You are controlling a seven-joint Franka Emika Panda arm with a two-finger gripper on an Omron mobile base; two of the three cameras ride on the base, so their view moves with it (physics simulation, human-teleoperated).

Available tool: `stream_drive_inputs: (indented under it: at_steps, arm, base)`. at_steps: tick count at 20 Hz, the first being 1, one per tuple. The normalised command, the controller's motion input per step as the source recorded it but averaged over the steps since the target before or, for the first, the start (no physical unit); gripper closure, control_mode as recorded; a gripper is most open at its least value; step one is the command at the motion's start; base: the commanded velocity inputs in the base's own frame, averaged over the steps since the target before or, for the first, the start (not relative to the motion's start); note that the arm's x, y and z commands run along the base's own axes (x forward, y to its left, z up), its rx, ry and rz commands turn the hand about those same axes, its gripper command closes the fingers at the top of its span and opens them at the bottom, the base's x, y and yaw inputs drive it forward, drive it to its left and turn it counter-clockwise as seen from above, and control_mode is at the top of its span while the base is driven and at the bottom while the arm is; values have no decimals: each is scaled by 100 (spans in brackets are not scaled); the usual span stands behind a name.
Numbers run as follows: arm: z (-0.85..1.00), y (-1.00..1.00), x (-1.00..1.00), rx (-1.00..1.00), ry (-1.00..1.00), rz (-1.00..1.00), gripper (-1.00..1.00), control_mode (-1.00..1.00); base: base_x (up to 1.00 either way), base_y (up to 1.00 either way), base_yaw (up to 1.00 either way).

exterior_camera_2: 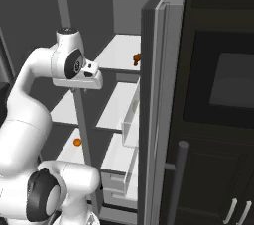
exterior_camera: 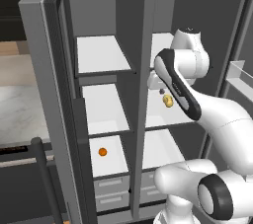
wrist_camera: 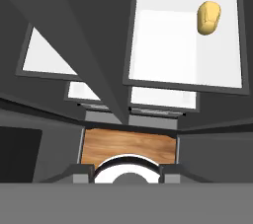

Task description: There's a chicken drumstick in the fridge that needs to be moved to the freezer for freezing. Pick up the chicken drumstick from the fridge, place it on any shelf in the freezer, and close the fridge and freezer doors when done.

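On fridge [exterior_camera_2: 124, 50] shelf, drumstick [exterior_camera_2: 136, 59] half-hidden behind door [exterior_camera_2: 154, 95].

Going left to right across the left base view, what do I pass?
Open freezer door → small orange ball on a lower freezer shelf → centre divider → yellow-tan oval in the fridge → door bin at the right edge.

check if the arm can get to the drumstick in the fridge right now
Probably yes: the fridge door is open, the drumstick lies alone on its shelf, and the open hand hangs nearby.
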Motion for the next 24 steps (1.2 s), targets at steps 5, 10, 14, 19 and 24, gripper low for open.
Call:
stream_drive_inputs:
  at_steps: [5,10,14,19,24]
  arm:
    - [-1,0,-11,0,0,0,-100,-100]
    - [6,0,-44,0,-9,0,-100,-100]
    - [38,0,-39,0,-13,-3,-100,-100]
    - [44,-3,-22,-1,-6,-7,-100,-100]
    - [37,-4,-1,-4,-2,-11,-100,-100]
  base:
    - [0,0,0]
    - [0,0,0]
    - [0,0,0]
    - [0,0,0]
    - [0,0,0]
